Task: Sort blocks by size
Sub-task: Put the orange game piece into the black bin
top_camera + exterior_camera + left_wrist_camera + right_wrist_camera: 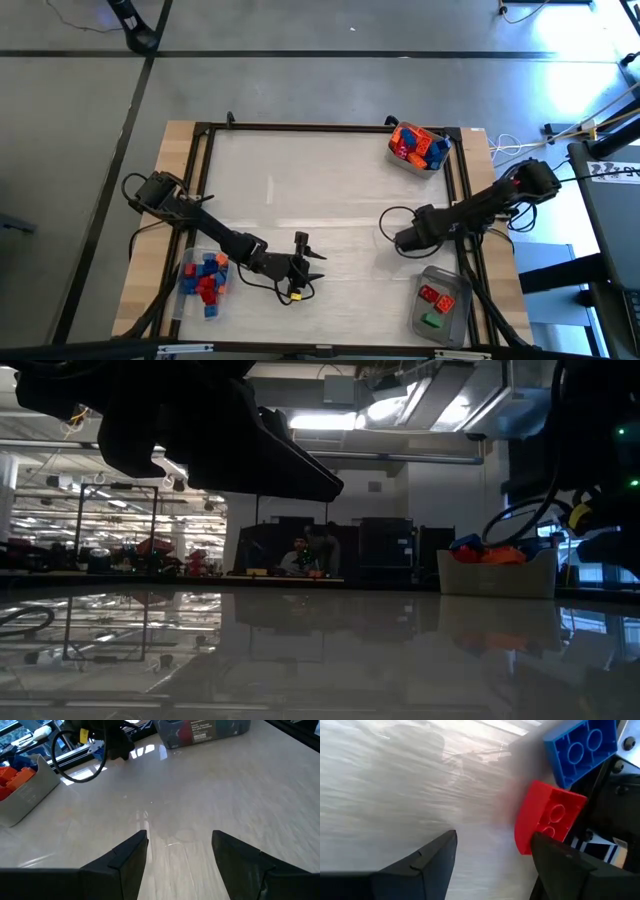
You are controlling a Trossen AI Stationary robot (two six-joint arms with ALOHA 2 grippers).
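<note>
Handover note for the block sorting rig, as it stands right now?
Left gripper: open, empty, raised over the near middle of the table.
Right gripper: open, empty, right of centre.
Blocks: mixed pile in the far-right tub; a batch in the near-left tub; a few red and green ones in the near-right tub.
Done: some blocks are in the near tubs.
Left: the far-right pile.

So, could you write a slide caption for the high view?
Both open grippers, left and right, hover over the table between three tubs of blocks.
</note>
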